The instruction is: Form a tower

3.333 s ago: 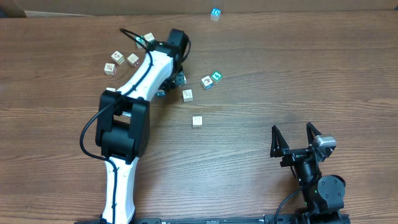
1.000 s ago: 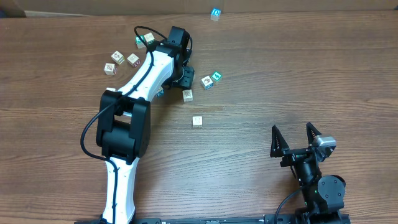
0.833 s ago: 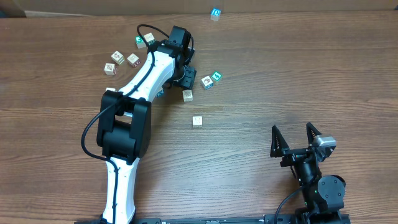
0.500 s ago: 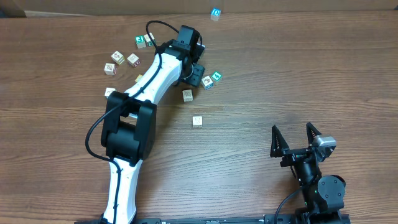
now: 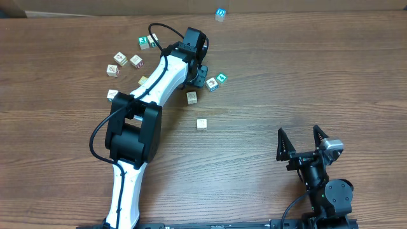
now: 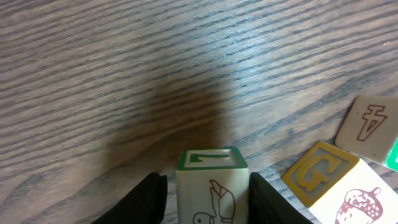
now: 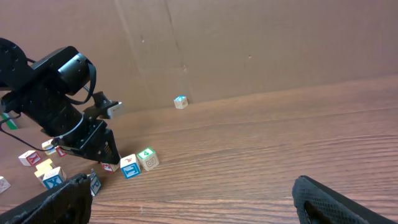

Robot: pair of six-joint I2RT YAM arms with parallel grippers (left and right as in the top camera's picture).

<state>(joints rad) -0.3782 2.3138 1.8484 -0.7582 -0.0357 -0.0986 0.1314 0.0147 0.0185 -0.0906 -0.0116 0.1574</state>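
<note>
Left gripper [image 5: 199,77], jaws flanking a green-topped cube [image 6: 210,160], clamping not discernible; a single cube sits well beyond it, slightly rightward; right gripper [image 5: 299,141] agape, much farther off

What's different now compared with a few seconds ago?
The left end effector swung rightward and now straddles a green-edged cube; whether it grips is unclear. The right end effector and the loose cubes stayed put.
</note>
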